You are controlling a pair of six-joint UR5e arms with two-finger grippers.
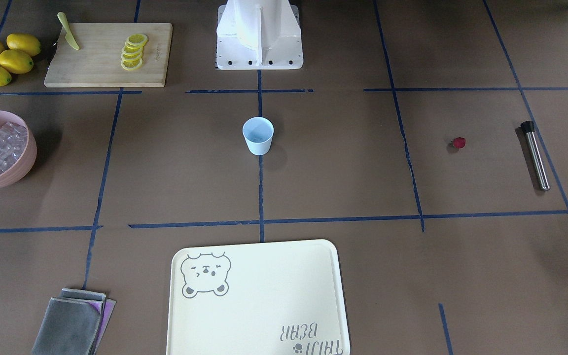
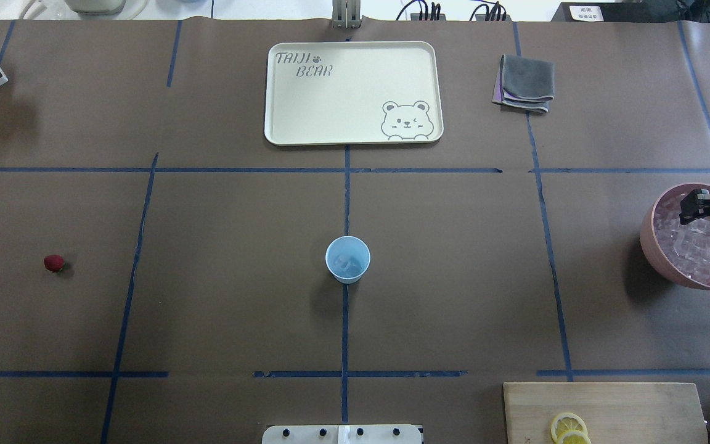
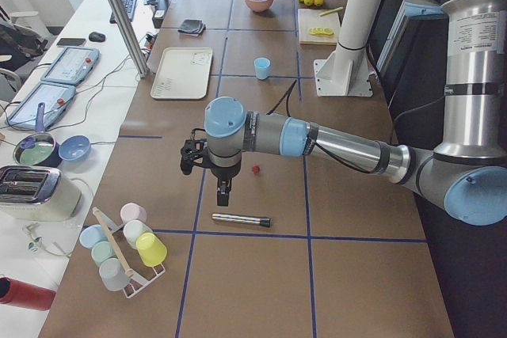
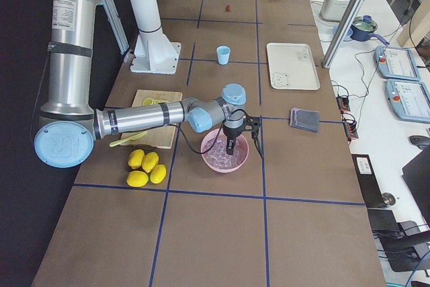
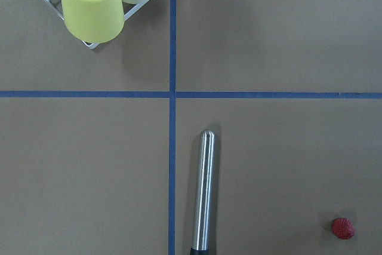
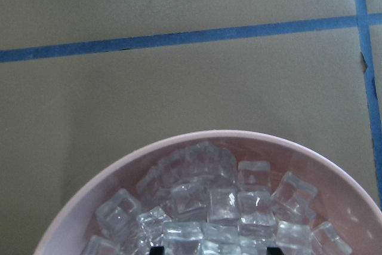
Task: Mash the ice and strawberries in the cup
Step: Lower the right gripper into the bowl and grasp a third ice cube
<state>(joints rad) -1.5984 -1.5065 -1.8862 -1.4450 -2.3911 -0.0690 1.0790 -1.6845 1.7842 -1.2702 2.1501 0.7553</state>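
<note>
The pale-blue cup point(image 2: 347, 259) stands upright at the table's middle, with something clear and glassy in its bottom. The ice point(image 6: 209, 207) is piled in a pink bowl point(image 2: 651, 246) at the robot's far right. My right gripper point(image 2: 695, 207) hangs over that pile, open, its two fingertips point(image 6: 156, 249) just above the cubes. One strawberry point(image 2: 54, 263) lies on the paper far to the left. My left gripper point(image 3: 224, 192) hovers between the strawberry point(image 5: 342, 228) and a steel muddler point(image 5: 204, 195). It shows only in the side view, so I cannot tell if it is open.
A cream bear tray point(image 2: 353, 92) and a folded grey cloth point(image 2: 524, 83) lie at the far side. A cutting board point(image 1: 109, 54) holds lemon slices and a yellow knife, with whole lemons point(image 1: 10, 61) beside it. A rack of upturned cups point(image 5: 95, 7) stands at the left end.
</note>
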